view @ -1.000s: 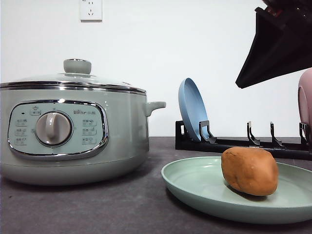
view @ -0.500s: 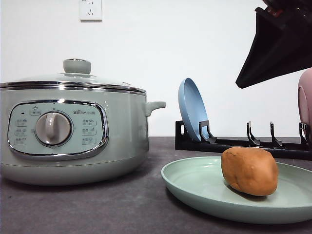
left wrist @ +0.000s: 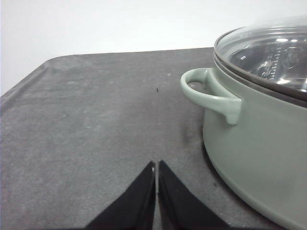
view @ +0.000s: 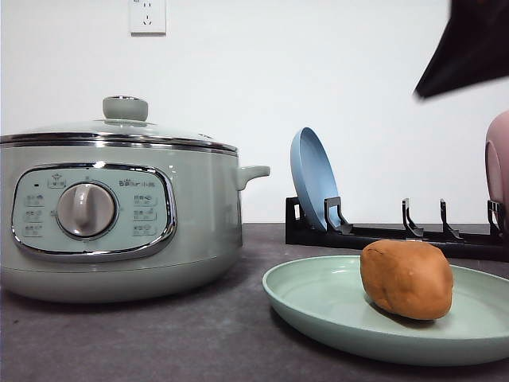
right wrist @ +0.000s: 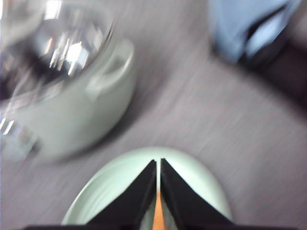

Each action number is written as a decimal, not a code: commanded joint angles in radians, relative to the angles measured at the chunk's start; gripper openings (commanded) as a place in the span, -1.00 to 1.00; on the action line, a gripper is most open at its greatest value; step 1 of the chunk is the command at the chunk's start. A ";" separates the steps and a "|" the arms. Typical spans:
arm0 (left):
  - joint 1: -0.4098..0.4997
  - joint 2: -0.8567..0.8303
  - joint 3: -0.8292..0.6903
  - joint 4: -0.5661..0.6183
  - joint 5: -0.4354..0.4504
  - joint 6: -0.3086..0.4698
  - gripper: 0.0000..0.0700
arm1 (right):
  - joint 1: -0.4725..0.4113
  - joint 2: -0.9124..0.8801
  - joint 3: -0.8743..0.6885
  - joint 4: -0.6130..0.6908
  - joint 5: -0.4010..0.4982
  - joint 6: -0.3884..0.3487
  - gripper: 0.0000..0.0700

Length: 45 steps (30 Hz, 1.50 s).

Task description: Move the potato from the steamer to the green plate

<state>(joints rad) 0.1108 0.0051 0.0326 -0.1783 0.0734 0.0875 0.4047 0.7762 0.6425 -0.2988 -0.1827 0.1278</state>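
Likely a kitchen-style test bench, steamer (view: 119, 207), dish rack (view: 398, 232), wall socket (view: 148, 16)

Left gripper (left wrist: 156, 165) closed, low; right gripper (right wrist: 158, 163) closed, raised high

Plain white wall (view: 334, 72) across the back, evenly lit and bare but for a white power socket (view: 148, 16) up at eleven o'clock. Below it runs a dark grey, matte, speckled surface (view: 159, 334), its rounded corner (left wrist: 53, 62) visible from the left wrist, soft shadows pooling on it.
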 commanded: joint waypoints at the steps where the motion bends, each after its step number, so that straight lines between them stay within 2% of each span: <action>1: 0.003 -0.002 -0.021 -0.008 -0.003 0.000 -1.00 | -0.057 -0.045 -0.029 0.038 0.003 -0.064 -1.00; 8: 0.003 -0.002 -0.021 -0.008 -0.003 0.000 -1.00 | -0.310 -0.265 -0.242 0.240 0.003 -0.062 -1.00; 12: 0.003 -0.002 -0.021 -0.008 -0.003 0.000 -1.00 | -0.392 -0.411 -0.391 0.364 0.006 -0.061 -1.00; 15: 0.003 -0.002 -0.021 -0.008 -0.003 0.000 -1.00 | -0.426 -0.512 -0.469 0.389 0.031 -0.060 -1.00; 20: 0.003 -0.002 -0.021 -0.008 -0.003 0.000 -1.00 | -0.435 -0.633 -0.546 0.388 0.086 -0.060 -1.00; 27: 0.003 -0.002 -0.021 -0.008 -0.003 0.000 -1.00 | -0.435 -0.727 -0.627 0.386 0.086 -0.049 -1.00; 40: 0.003 -0.002 -0.021 -0.008 -0.003 0.000 -1.00 | -0.427 -0.773 -0.631 0.130 0.078 -0.038 -1.00; 45: 0.003 -0.002 -0.021 -0.008 -0.003 0.000 -1.00 | -0.427 -0.773 -0.631 0.133 0.079 -0.031 -1.00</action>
<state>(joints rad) 0.1108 0.0051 0.0326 -0.1783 0.0734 0.0875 -0.0250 0.0051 0.0162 -0.1646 -0.1041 0.0858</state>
